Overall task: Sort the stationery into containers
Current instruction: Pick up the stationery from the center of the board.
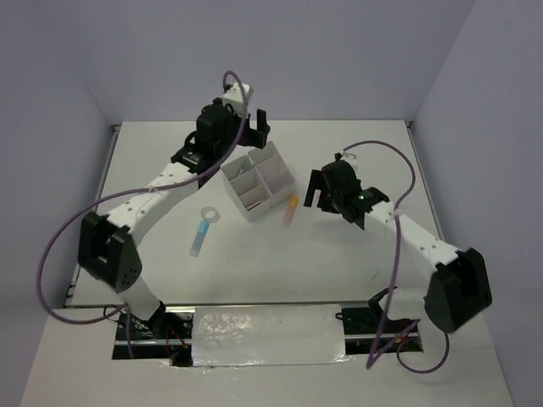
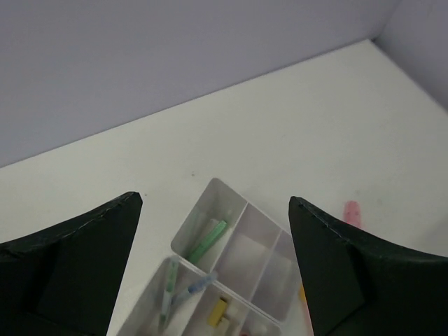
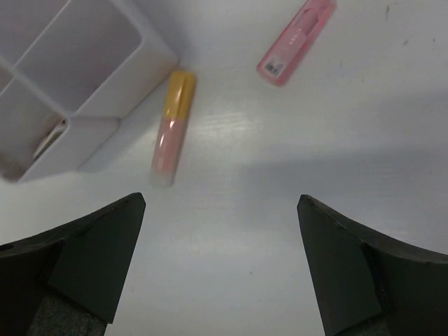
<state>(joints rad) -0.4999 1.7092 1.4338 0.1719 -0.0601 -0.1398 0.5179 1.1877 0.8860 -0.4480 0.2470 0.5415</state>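
While your left claw [image 1: 257,121] hangs spread and empty above the organiser's far corner, the organiser [image 1: 273,203] sits cornerwise near the middle of the worktop [image 1: 339,271], somewhat closer to the far edge. From the left wrist you look down between the wide fingers into it. A green highlighter [image 2: 207,240] lies in one compartment, two thin pens [image 2: 169,290] lie crossed in the next, and a yellow piece [image 2: 219,310] shows in a third.

Your right claw [image 3: 220,199] is spread too, holding nothing, over bare worktop on the organiser's right side. An orange-pink highlighter [image 3: 173,126] lies flat just beside the organiser's wall. A pink piece [image 3: 297,40] lies apart from it, farther toward the right edge.

On the organiser's left, toward the near-left corner, a blue highlighter [image 1: 199,240] lies with a tape roll [image 1: 209,214] just beside its far end.
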